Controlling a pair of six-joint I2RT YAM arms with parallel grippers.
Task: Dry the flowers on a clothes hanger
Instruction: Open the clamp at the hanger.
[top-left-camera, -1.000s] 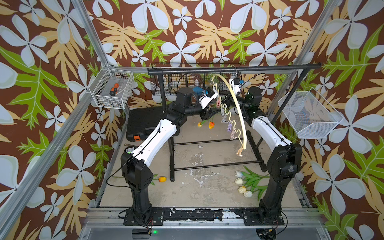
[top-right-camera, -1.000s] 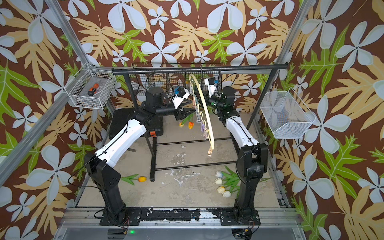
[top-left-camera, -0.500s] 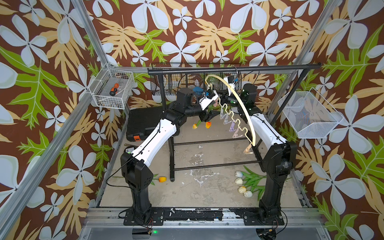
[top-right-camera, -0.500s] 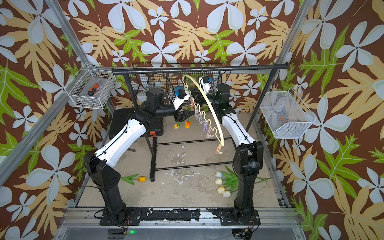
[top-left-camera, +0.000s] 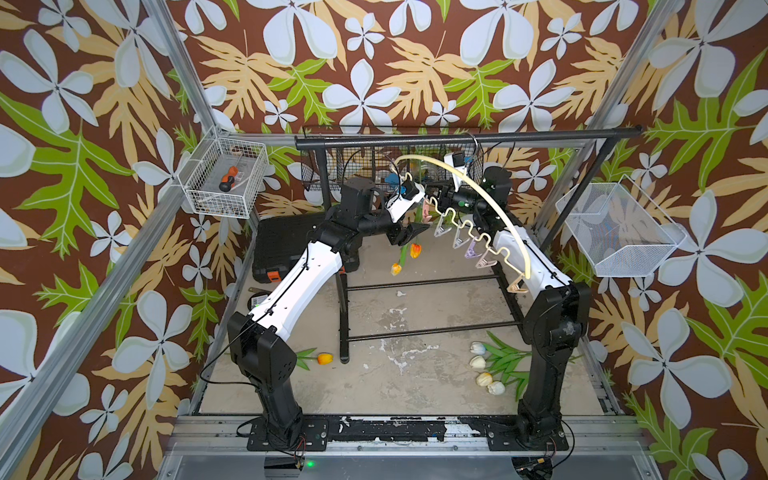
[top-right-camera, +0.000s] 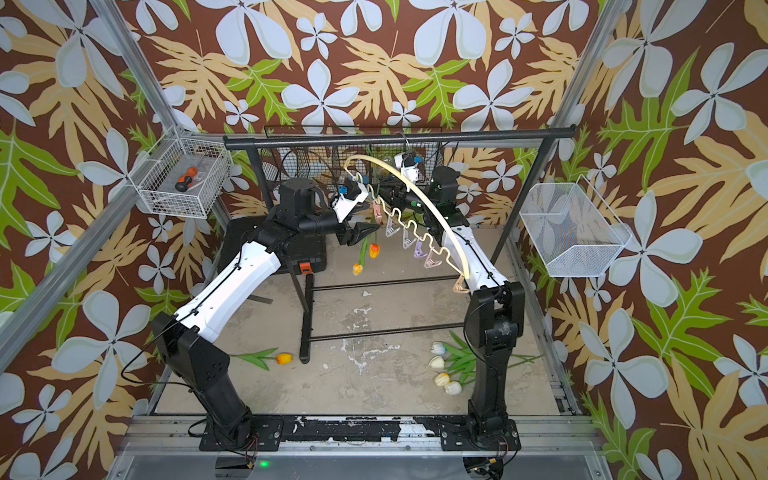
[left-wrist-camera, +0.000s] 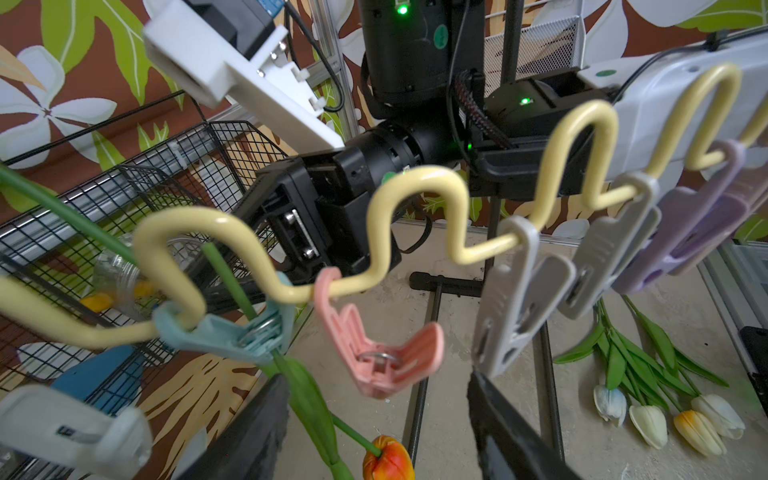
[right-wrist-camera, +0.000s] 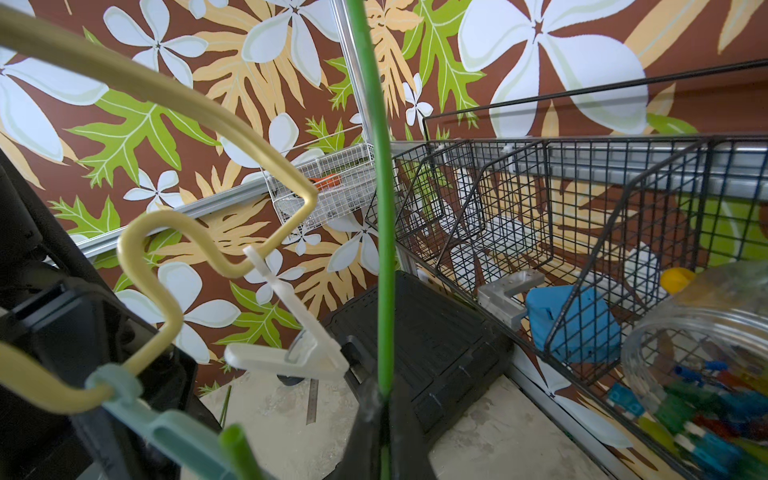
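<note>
The left gripper (left-wrist-camera: 374, 419) gapes wide by a pink clothespin (left-wrist-camera: 376, 353). The right gripper (right-wrist-camera: 384, 405) pinches a flower stem (right-wrist-camera: 382, 208) beside the clothes hanger (left-wrist-camera: 419, 176), hooked on the black rack (top-left-camera: 540, 135). A wire basket (top-left-camera: 216, 203) holds a screwdriver (top-left-camera: 226, 183). Cream flowers (top-left-camera: 478, 363) lie on the concrete floor (top-left-camera: 395, 382), floral wallpaper (top-left-camera: 374, 62) around.

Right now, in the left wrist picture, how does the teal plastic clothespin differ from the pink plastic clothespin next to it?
Colour: the teal plastic clothespin is blue-green, the pink plastic clothespin salmon. State: the teal one clamps a green tulip stem; the pink one holds nothing. Both hang from neighbouring dips of the cream wavy hanger bar.
</note>
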